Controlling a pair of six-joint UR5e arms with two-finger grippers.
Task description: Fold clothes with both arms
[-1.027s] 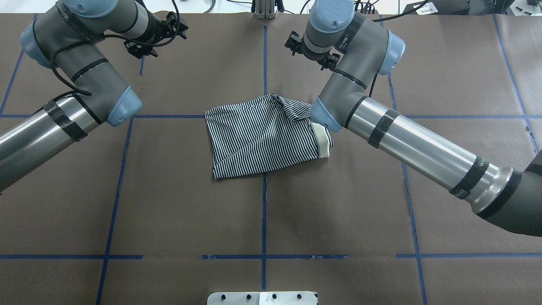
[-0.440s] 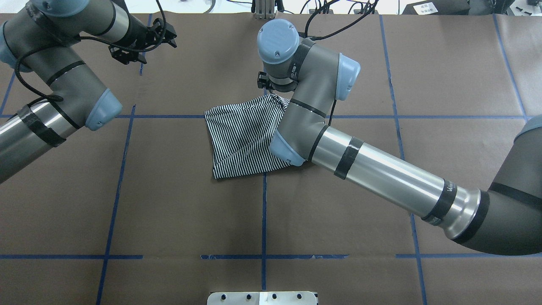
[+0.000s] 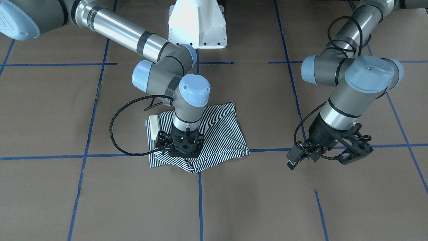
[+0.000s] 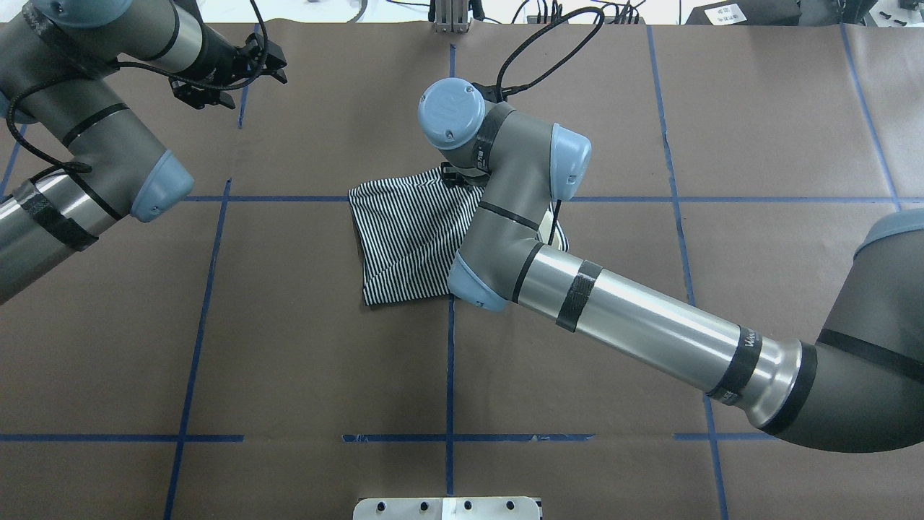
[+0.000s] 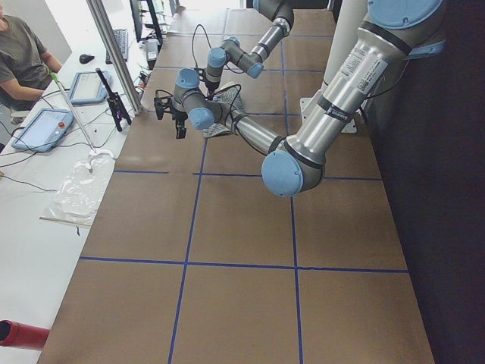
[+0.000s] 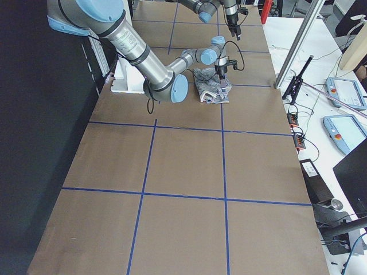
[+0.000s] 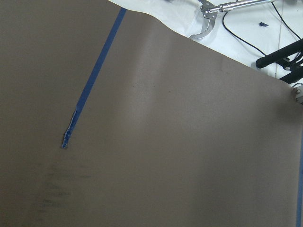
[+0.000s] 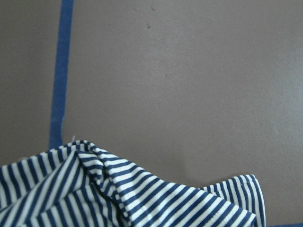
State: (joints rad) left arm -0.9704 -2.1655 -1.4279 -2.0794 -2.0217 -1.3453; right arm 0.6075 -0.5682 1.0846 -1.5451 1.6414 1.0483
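Lettering (image 4: pixel 756 338) on the right arm (image 4: pixel 650 318) is illegibly small.

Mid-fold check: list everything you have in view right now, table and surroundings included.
polo shirt: one, navy-and-white stripes, cream collar, folded at mid-table.
table: one, brown paper cover, under everything.
tape lines: several, blue, a grid across the table.
pedestal base: one, white, on the robot's side of the table.
metal plate: one, pale, bottom edge of the overhead view.
handheld screens: two, grey-blue, on the white side bench.
person: one, grey top, seated at that bench.
left arm: grey, light blue caps, away from the shirt.
left gripper: black, over bare table; open.
right arm: grey, reaching across the shirt.
right gripper: black, pointing down at the shirt's far edge; fingers hidden.
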